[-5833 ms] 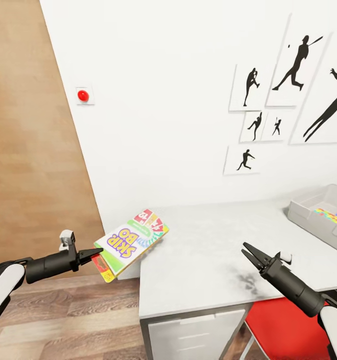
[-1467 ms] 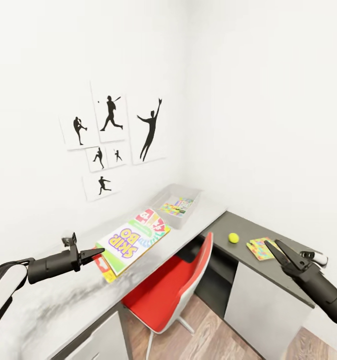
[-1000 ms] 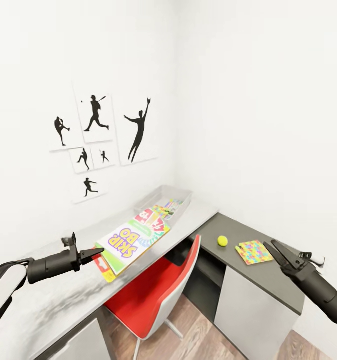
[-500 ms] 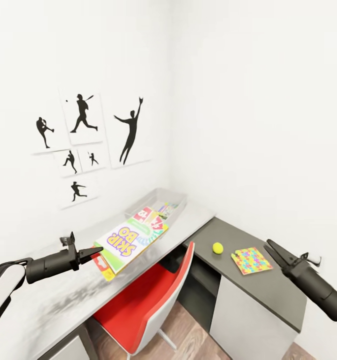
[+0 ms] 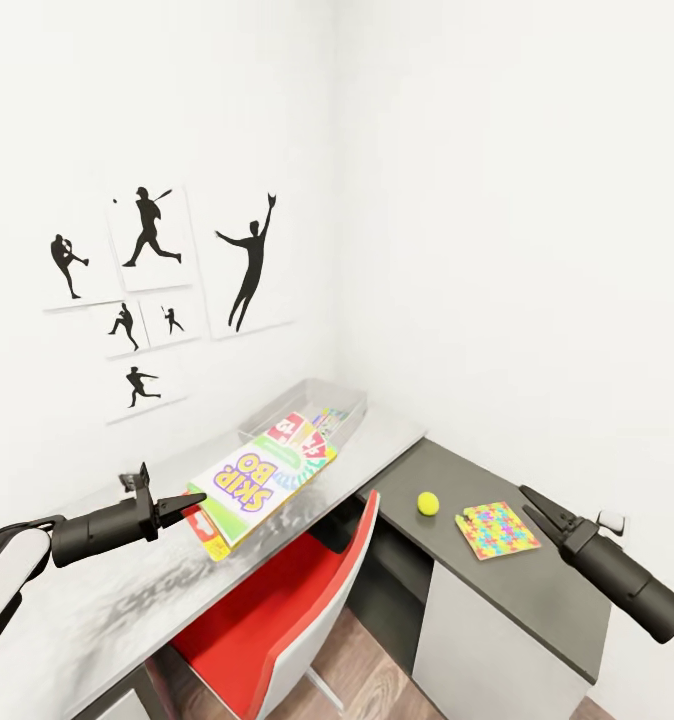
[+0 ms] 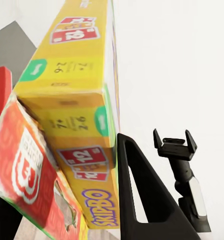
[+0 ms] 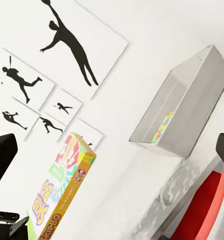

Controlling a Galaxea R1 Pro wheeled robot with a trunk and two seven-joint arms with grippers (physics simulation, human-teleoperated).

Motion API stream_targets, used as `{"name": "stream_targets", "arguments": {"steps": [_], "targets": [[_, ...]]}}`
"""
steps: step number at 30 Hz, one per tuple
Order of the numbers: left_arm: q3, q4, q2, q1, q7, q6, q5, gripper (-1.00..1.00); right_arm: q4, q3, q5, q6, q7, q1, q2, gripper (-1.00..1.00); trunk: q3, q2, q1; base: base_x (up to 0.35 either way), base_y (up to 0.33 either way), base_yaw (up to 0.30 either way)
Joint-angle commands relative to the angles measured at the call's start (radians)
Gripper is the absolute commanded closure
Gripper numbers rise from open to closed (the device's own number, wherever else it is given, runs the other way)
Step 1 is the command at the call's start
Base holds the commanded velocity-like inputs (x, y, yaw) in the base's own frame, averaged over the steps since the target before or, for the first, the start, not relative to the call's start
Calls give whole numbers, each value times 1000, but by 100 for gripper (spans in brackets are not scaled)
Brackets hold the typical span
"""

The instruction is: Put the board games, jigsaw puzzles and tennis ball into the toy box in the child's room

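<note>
Well, the left gripper (image 5: 190, 503) is clamped on the corner of the SKIP BO box (image 5: 264, 479), carrying it tilted above the pale table (image 5: 97, 610). The red piece at its end is just the box's own hanging tab. Beyond the SKIP BO box sits the toy box (image 5: 307, 408), half hidden, with something colourful inside. The right gripper (image 5: 530, 501) hangs empty, fingers slightly apart, just beside the jigsaw puzzle (image 5: 496, 529); the tennis ball (image 5: 428, 503) lies near that puzzle on the dark side unit (image 5: 537, 600).
</note>
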Motion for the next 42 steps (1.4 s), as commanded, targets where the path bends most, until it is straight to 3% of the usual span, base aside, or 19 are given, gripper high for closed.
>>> {"name": "stream_targets", "arguments": {"steps": [1,15,34,42], "targets": [[-1,0,1,-1,-4,3,0,100,0,-1,-1,5,2,-1,1,-100,-2,-2,1,0,0,0],[5,0,1,-1,-4,3,0,100,0,0,-1,3,3,-1,11,-100,5,-2,1,137,-99,162],[5,4,1,-1,-4,3,1,100,0,-1,-1,3,4,-1,4,-100,21,-2,1,238,-70,252],[9,4,1,-1,-4,3,1,100,0,-1,-1,3,4,-1,3,-100,32,-2,1,125,-55,113]]}}
